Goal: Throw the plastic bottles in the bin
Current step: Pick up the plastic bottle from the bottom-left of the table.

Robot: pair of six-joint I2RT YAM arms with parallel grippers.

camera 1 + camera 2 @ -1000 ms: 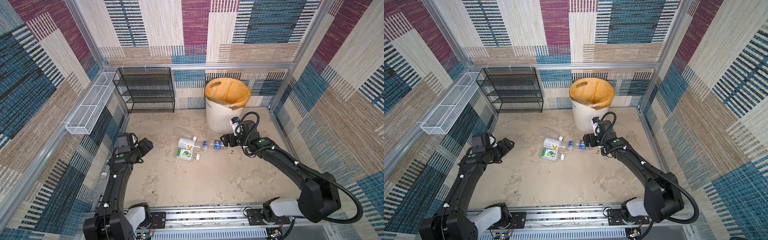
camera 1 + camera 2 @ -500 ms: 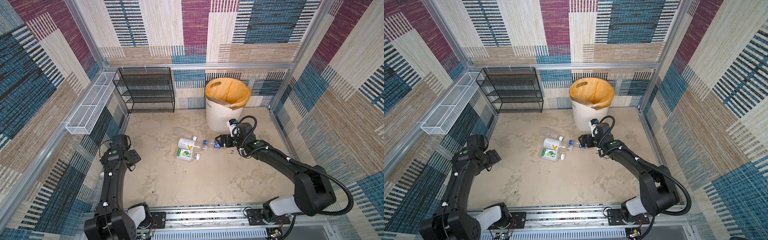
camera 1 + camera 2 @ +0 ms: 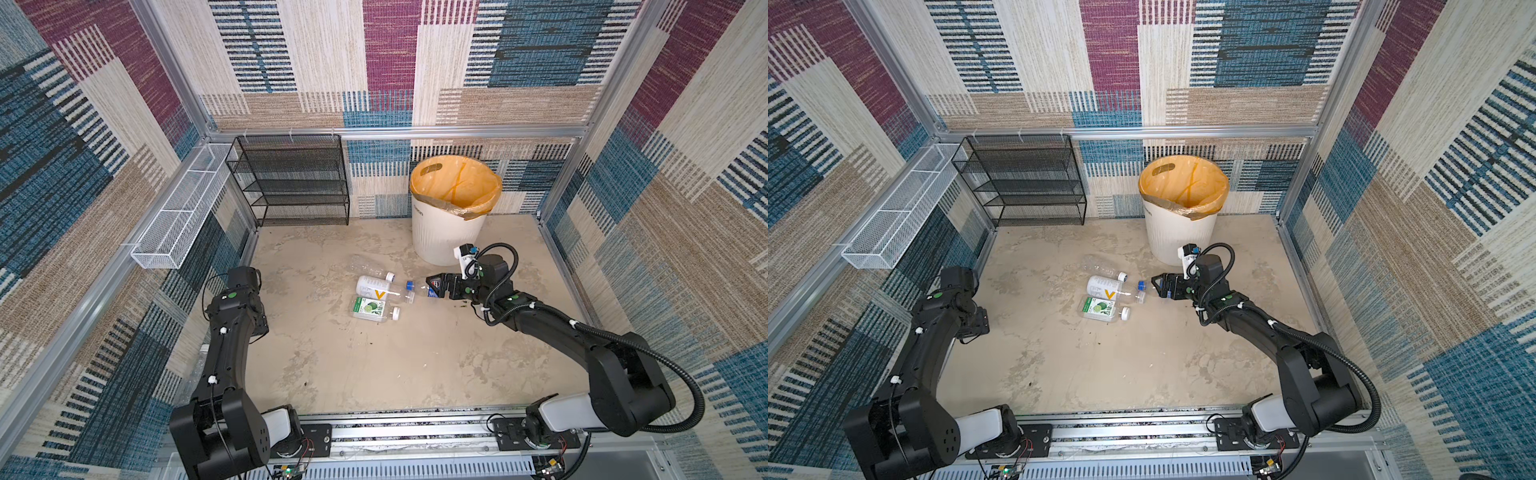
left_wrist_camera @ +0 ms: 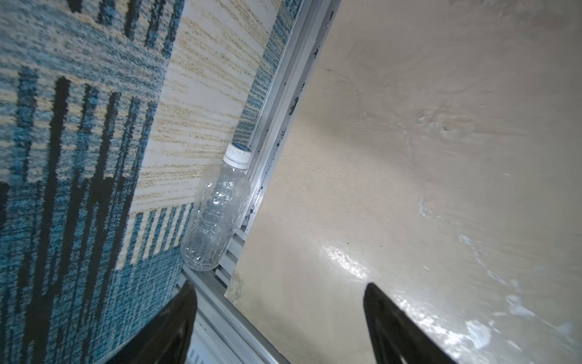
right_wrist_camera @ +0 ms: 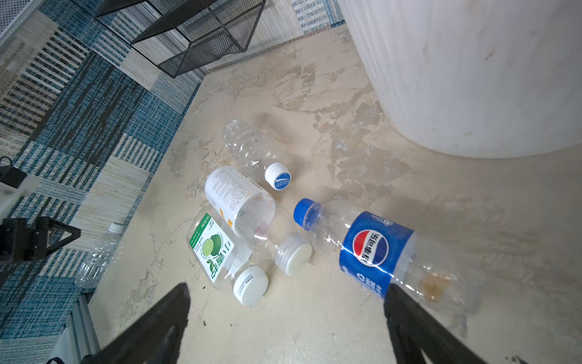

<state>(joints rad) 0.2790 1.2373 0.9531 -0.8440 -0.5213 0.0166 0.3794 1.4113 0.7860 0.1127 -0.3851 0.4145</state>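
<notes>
Left jaws, spread, have swung back to the patterned wall point(image 4: 94, 141) by a clear white-capped plastic bottle point(image 4: 217, 214); right jaws, spread, edged toward the blue-labelled clear bottle point(image 5: 374, 249).

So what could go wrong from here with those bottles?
The Pepsi bottle lies close to the white-label bottle; the open right hand could send either rolling.
The clear bottle lies right along the wall, so the left hand may hit the wall first.
The bin is tall; a dropped bottle could clip its rim.
</notes>
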